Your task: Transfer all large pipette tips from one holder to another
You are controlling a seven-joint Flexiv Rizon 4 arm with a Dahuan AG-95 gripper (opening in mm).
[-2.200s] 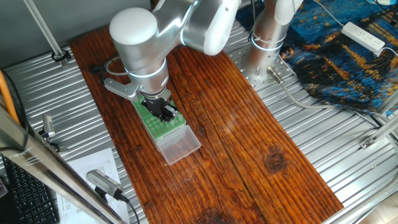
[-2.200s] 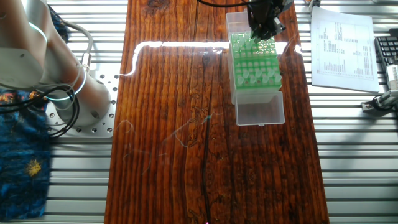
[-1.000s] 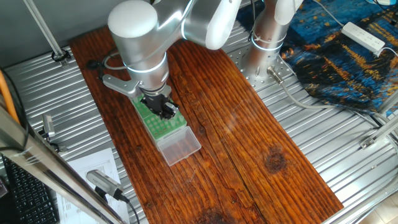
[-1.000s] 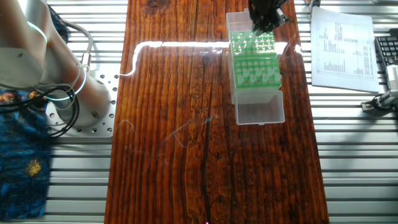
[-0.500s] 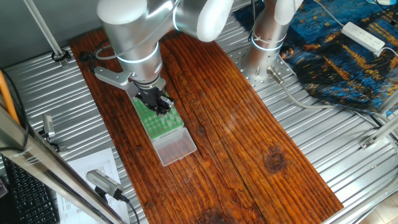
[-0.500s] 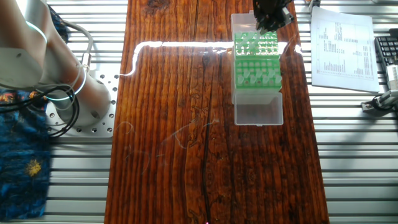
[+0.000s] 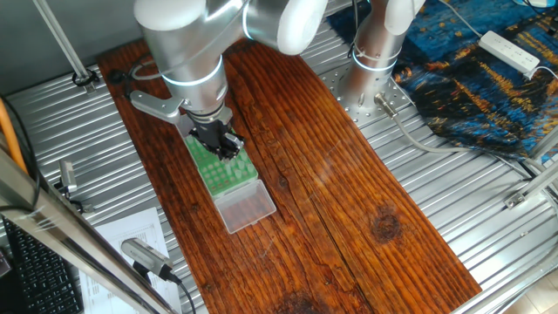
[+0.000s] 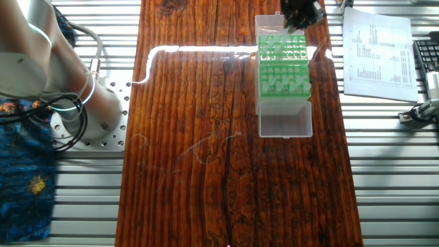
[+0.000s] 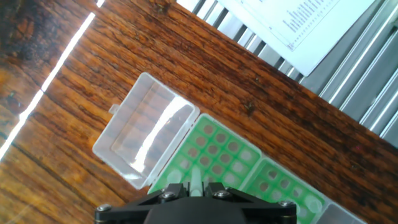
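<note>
My gripper [image 7: 226, 145] hangs over green rack [image 8: 282, 65], fingers clamped on one large pipette tip [image 9: 195, 182], pale cone showing between them in hand view. Rest of tips sit in rack directly below me. Clear open lid [image 9: 146, 138] ahead of my fingers, on wooden table [image 8: 192, 137]. Printed sheet [image 8: 378, 51] off to side.

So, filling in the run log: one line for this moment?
gripper: shut on pale-green translucent pipette tip | above green plastic rack | clear hinged lid: open
</note>
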